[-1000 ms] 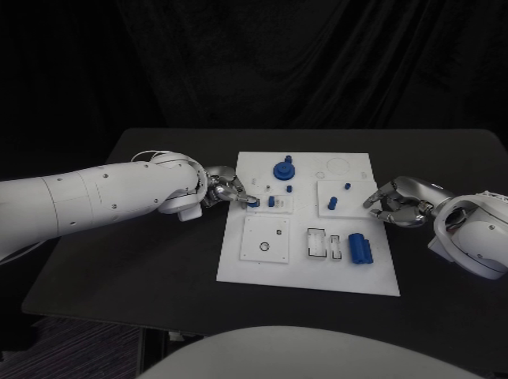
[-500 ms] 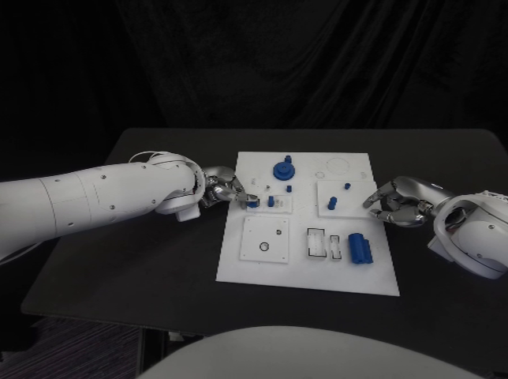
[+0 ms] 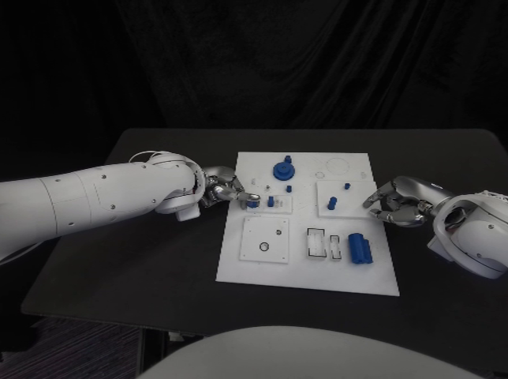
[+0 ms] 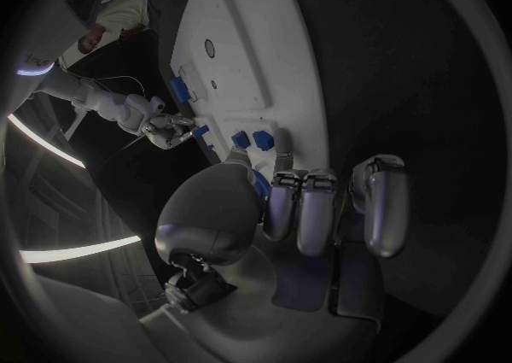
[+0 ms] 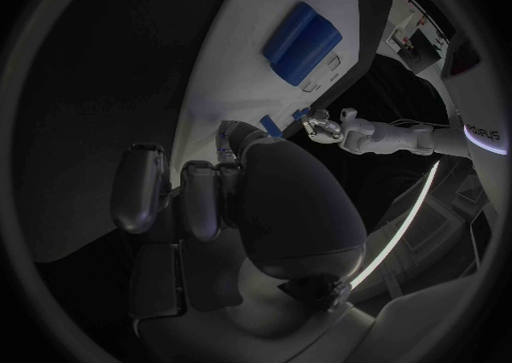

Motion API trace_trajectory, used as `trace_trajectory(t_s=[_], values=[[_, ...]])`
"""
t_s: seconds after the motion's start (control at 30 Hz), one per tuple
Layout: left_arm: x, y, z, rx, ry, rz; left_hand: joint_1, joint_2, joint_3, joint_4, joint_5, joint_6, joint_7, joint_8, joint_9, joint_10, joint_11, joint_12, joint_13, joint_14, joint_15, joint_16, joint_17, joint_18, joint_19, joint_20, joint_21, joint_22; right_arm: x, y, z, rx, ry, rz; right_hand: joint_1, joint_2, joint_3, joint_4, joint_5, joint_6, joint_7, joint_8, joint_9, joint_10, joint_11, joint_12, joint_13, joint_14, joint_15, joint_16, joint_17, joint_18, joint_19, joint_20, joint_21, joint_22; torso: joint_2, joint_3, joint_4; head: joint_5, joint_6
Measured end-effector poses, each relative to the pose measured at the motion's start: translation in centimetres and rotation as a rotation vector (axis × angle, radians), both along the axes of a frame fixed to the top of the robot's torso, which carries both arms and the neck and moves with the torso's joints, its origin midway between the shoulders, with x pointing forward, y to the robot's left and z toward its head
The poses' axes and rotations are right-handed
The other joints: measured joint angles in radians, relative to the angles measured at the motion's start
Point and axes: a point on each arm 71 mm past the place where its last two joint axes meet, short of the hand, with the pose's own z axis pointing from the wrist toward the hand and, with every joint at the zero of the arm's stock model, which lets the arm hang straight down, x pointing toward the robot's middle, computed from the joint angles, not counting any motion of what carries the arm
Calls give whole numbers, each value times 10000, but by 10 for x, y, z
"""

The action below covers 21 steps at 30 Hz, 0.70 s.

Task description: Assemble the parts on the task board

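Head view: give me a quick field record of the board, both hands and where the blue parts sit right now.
task board: white plate mid-table, long side running away from the robot
left hand: at the board's left edge, pinching a small blue part
right hand: at the board's right edge, fingers curled; whether it holds anything cannot be told
round blue part: standing at the far end
blue cylinders: lying side by side near the right edge
small blue pegs: upright mid-board
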Motion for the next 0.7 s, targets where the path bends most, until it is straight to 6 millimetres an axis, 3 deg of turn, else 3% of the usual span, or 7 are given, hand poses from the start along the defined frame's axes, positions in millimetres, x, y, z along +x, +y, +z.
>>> trace_trajectory(t_s=[0.13, 0.4, 0.57, 0.7], values=[[0, -2, 0, 46, 12, 21, 464, -3, -71, -71, -197, 53, 53, 0, 0, 0, 0, 43, 0, 0, 0, 0, 0, 0, 0, 0, 65, 0, 0, 0, 0, 0, -3, 1, 0, 0, 0, 0, 0, 0, 0, 0, 2, 0, 0, 0, 0, 0, 0, 0, 0, 0, 0, 0, 0, 0, 2, 1, -1, 7, 0], [2, -5, 2, 180, 43, 109, 704, 104, -79, -168, -237, 15, 14, 0, 10, 0, -1, 104, 0, -30, -29, 0, 0, 0, 0, -1, 166, -1, 0, 0, 0, 1, -9, -1, 0, 0, 0, 0, 0, 0, 0, 0, 1, 0, 0, 1, 0, 0, 0, 1, 0, -1, 0, 0, 0, -2, 9, 1, 0, -12, 0], [3, -8, 2, 273, 73, 172, 930, 193, 49, -295, -237, -58, -59, 41, 490, 3, -72, 105, 1, -18, -58, 0, 0, 1, -31, -48, 179, -2, 0, 0, 0, 2, -10, 4, 0, 0, 0, 0, 0, 0, 0, 0, 1, 0, 0, 1, 0, 0, 0, 3, 0, 0, 0, 0, 0, -2, 10, 1, 5, -15, 0], [3, -9, 2, 359, 103, 237, 1355, 292, 311, -640, 104, -130, -131, 320, 739, -23, -98, 105, 1, -34, -112, 0, 0, 1, -2, -76, 179, -2, 0, 1, 0, 3, -8, 8, 0, 0, 0, 0, 0, 0, -1, 0, 0, 0, 0, 2, -1, 0, 0, 4, 0, 0, 0, 0, 0, -2, 10, 1, 6, -15, 0]])
